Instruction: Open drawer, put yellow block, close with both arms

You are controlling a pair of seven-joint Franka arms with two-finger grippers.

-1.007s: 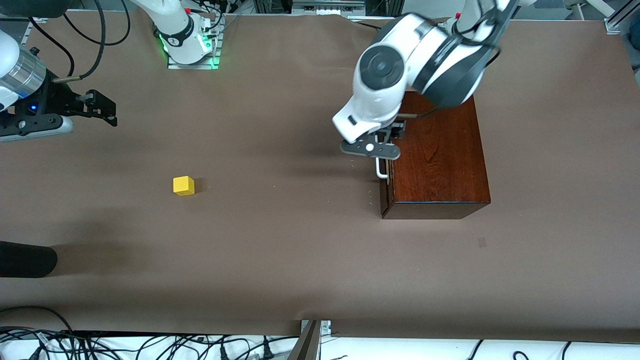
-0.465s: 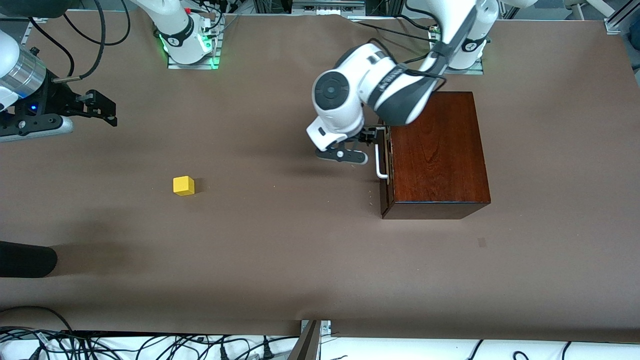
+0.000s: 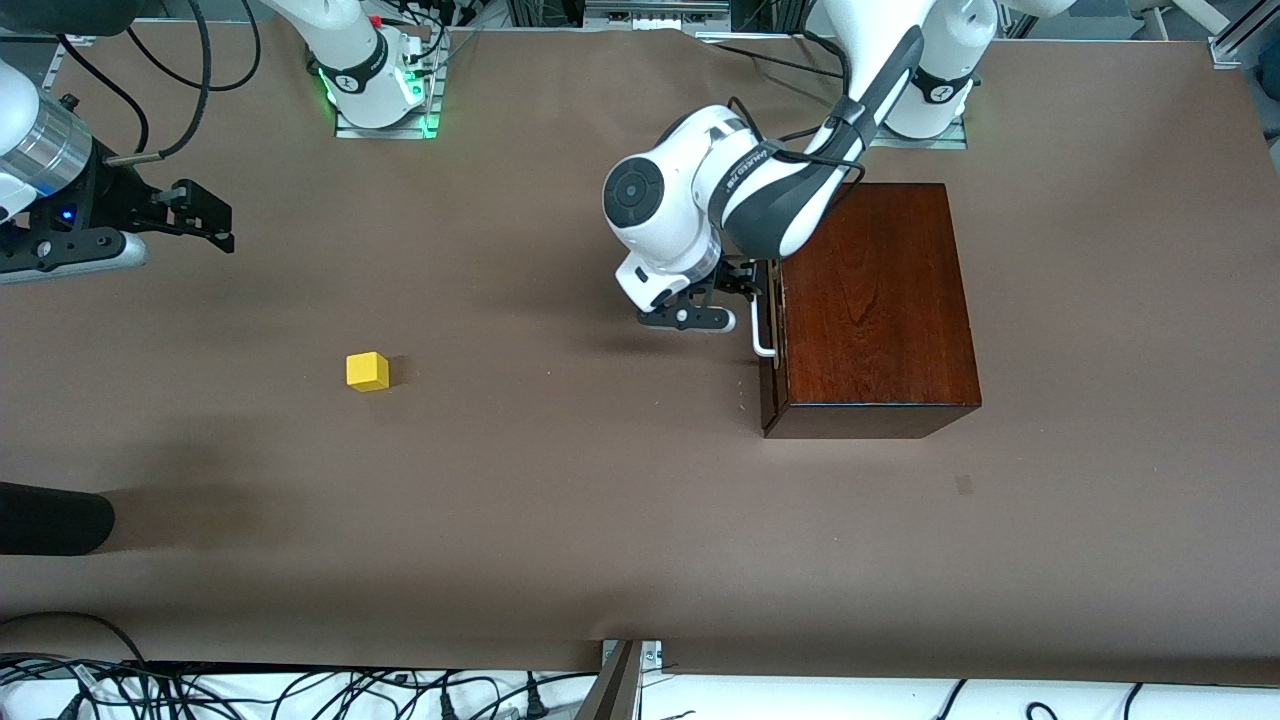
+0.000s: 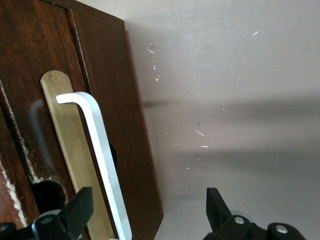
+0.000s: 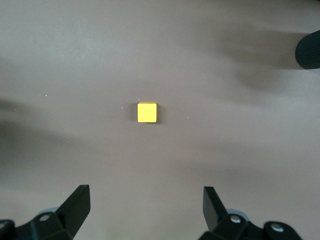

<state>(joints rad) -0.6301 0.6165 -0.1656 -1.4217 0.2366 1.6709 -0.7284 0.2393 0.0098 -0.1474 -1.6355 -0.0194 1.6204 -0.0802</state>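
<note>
The dark mahogany box [image 3: 872, 308] stands toward the left arm's end of the table. Its drawer [image 4: 112, 95] is shut, flush with the box. The white bar handle [image 3: 762, 322] faces the right arm's end. My left gripper [image 3: 751, 284] is low in front of the drawer, open. In the left wrist view the handle [image 4: 102, 150] lies between the open fingers of the left gripper [image 4: 147, 207], close to one finger [image 4: 80, 207]. The yellow block [image 3: 367, 371] sits on the table toward the right arm's end. My right gripper [image 3: 205, 215] waits open and empty; the block [image 5: 147, 112] shows ahead of the right gripper [image 5: 145, 202].
A black rounded object [image 3: 50, 518] lies at the table's edge at the right arm's end, nearer the front camera than the block. Cables run along the table's near edge [image 3: 300, 690]. The brown table [image 3: 560, 480] stretches between block and box.
The left arm has swung down from over the box and settled in front of the drawer, with its gripper at the handle. The right arm and the block have not moved.
</note>
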